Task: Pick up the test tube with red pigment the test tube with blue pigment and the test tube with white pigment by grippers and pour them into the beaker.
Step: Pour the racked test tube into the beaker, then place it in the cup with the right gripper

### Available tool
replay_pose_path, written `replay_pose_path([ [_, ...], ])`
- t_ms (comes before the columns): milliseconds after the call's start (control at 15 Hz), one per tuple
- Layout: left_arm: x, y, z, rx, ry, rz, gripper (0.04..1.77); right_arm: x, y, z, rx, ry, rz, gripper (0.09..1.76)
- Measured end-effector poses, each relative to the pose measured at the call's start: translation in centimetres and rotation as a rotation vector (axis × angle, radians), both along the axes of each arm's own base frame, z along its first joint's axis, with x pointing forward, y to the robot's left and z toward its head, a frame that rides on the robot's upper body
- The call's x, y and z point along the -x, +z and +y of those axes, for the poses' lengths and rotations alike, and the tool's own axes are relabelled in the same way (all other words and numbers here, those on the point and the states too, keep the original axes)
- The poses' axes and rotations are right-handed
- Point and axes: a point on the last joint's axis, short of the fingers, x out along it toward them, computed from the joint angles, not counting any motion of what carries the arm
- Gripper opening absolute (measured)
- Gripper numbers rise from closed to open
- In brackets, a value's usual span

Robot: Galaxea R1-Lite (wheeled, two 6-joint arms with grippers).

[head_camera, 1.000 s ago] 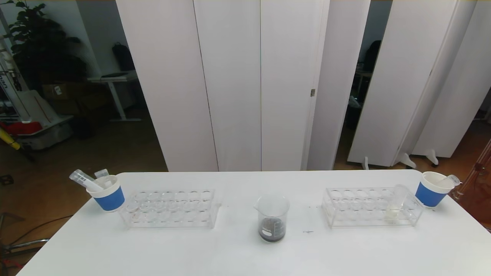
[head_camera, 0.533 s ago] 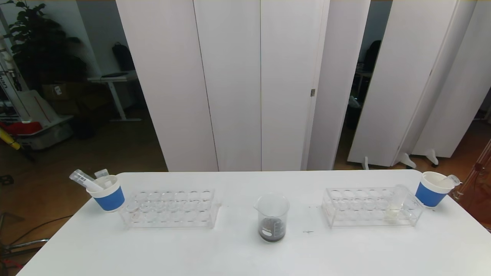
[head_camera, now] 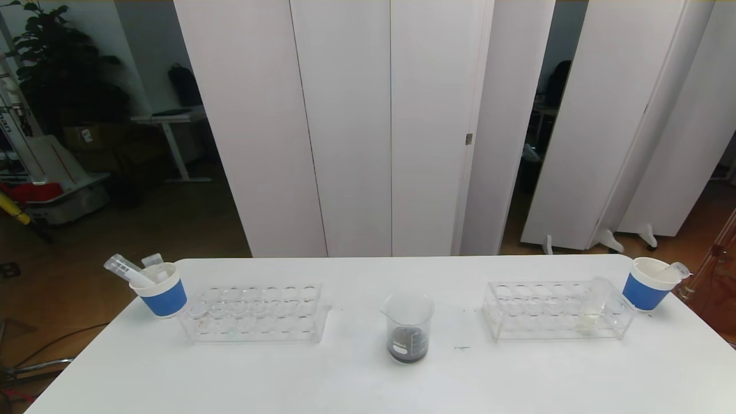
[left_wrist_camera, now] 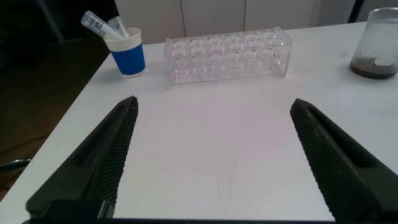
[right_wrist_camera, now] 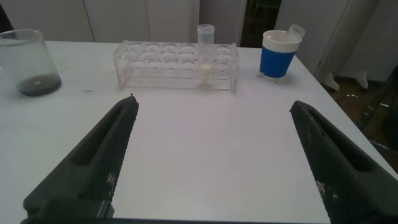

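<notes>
beaker (head_camera: 408,328) sits mid-table with dark liquid. white tube (head_camera: 592,307) stands in the right rack (head_camera: 555,310). left gripper (left_wrist_camera: 214,155) and right gripper (right_wrist_camera: 214,155) hover near, fingers spread, holding nothing.

I see a white tabletop (head_camera: 356,385) carrying two clear racks. The left rack (head_camera: 256,313) stands with every hole vacant as far as I can tell, and just beside its left end is a left cup (head_camera: 164,293), white with a blue sleeve, with two clear tubes leaning out of it. The right rack (head_camera: 555,310) sits near the opposite end, with a right cup (head_camera: 647,284) of the same kind just beyond it, one clear tube poking out. Behind the tabletop I see white panels (head_camera: 391,126), and at far left a dark plant (head_camera: 54,63).
</notes>
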Motion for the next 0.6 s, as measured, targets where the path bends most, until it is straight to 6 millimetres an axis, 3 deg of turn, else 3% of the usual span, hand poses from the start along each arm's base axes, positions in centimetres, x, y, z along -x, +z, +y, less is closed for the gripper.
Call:
replay_pose_path([
  [333, 0.0, 0.0, 0.0, 0.000, 0.000, 0.000, 1.75, 0.0, 0.0, 0.0, 0.000, -0.004, 0.004, 1.75],
  [600, 0.0, 0.0, 0.0, 0.000, 0.000, 0.000, 1.75, 1.0, 2.3, 0.0, 0.001, 0.006, -0.022, 1.75],
])
